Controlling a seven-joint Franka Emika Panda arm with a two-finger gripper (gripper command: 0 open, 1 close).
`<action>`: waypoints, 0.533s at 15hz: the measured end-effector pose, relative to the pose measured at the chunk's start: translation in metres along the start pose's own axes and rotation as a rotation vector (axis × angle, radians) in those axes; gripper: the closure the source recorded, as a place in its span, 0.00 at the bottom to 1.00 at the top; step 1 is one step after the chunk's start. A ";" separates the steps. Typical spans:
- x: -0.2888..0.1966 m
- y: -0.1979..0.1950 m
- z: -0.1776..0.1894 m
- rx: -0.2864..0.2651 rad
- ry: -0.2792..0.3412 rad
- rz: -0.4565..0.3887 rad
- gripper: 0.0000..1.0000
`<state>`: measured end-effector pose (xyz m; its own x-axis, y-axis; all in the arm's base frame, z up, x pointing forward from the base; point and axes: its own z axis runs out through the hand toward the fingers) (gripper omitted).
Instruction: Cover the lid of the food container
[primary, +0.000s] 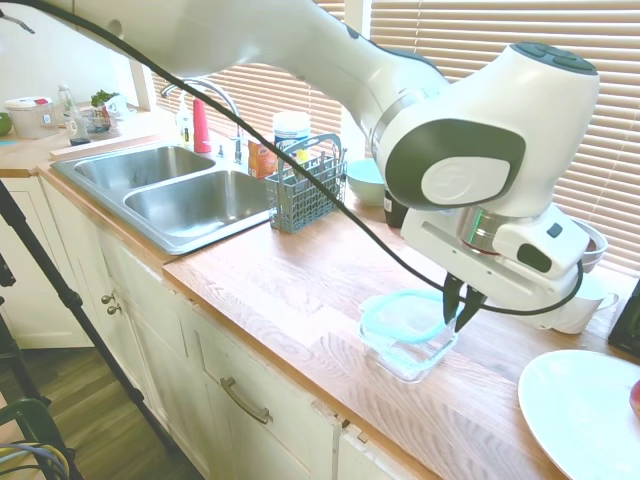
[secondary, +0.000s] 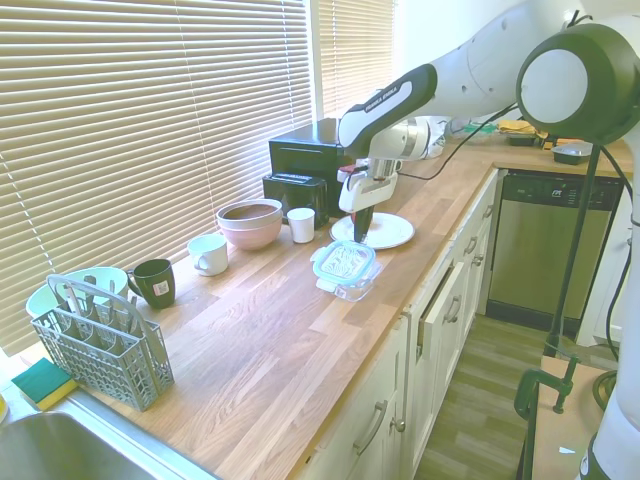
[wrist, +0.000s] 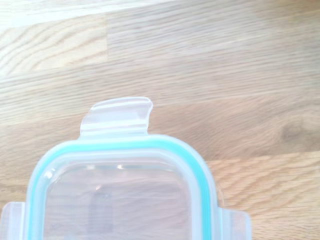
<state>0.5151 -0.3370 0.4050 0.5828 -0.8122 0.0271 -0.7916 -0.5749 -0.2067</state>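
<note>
The lid (primary: 400, 312), clear with a teal rim, lies over the food container (primary: 408, 362), a clear glass dish on the wooden counter near its front edge. The second exterior view shows the lid (secondary: 343, 260) on the dish (secondary: 345, 287) as well. My gripper (primary: 461, 312) points down at the lid's far-right edge, its dark fingers pinched together on that rim. In the wrist view the lid (wrist: 120, 195) fills the lower part, and one clear snap tab (wrist: 117, 117) sticks out over the wood.
A white plate (primary: 585, 410) lies right of the dish and a white mug (primary: 585, 300) stands behind it. A grey cutlery basket (primary: 305, 190) stands by the sink (primary: 190, 195). Bowls, mugs and a black appliance (secondary: 305, 165) line the window side.
</note>
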 end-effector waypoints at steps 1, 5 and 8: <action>0.001 0.002 0.005 -0.003 -0.005 0.003 1.00; 0.006 0.013 0.017 0.005 -0.021 0.017 1.00; 0.007 0.016 0.021 0.009 -0.026 0.022 1.00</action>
<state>0.5100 -0.3503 0.3814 0.5701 -0.8216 -0.0034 -0.8026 -0.5560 -0.2162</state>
